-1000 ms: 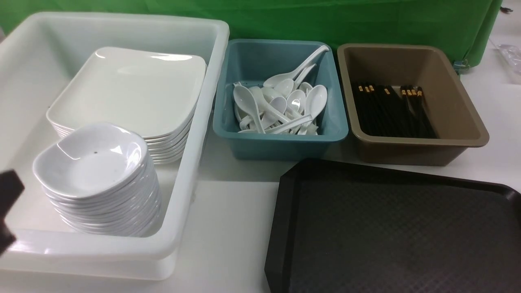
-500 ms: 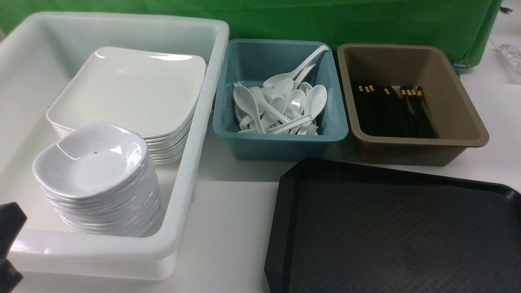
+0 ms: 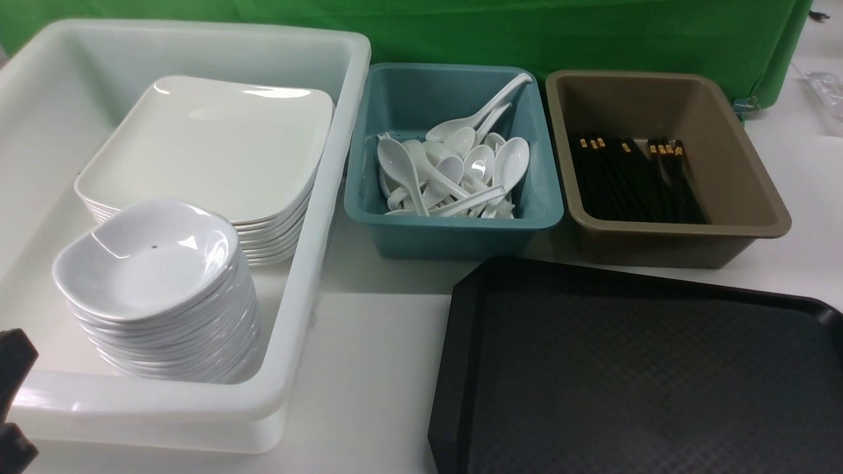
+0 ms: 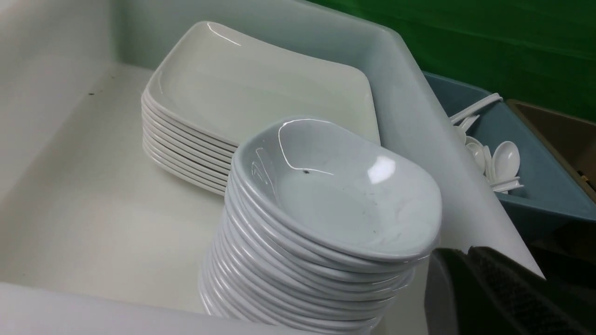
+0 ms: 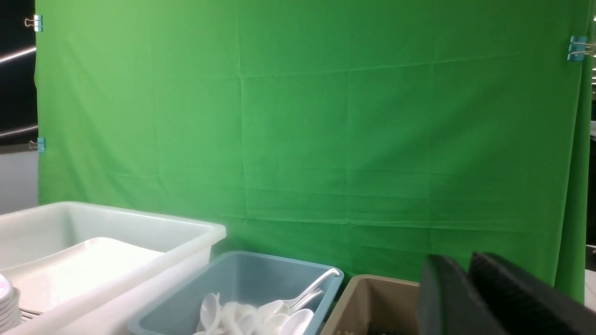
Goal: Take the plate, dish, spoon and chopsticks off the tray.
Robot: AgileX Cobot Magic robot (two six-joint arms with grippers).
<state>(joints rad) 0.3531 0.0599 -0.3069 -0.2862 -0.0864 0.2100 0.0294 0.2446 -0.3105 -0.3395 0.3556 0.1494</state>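
Note:
The black tray (image 3: 632, 368) lies at the front right with nothing on it. In the white tub (image 3: 309, 263), a stack topped by a large square plate (image 3: 211, 145) stands behind a stack of small dishes (image 3: 151, 263). Several white spoons (image 3: 461, 171) fill the teal tub (image 3: 454, 230). Black chopsticks (image 3: 632, 178) lie in the brown tub (image 3: 678, 243). My left gripper (image 4: 468, 251) hangs beside the dish stack (image 4: 335, 195), fingers together and empty. It shows at the front view's left edge (image 3: 13, 368). My right gripper (image 5: 458, 260) is raised in front of the tubs, outside the front view, jaws a narrow gap apart and empty.
The three tubs stand in a row along the back, in front of a green cloth (image 3: 527, 33). Bare white table (image 3: 375, 355) lies between the white tub and the tray.
My left gripper has dropped lower at the front view's left edge. The dishes, tubs and tray have not moved.

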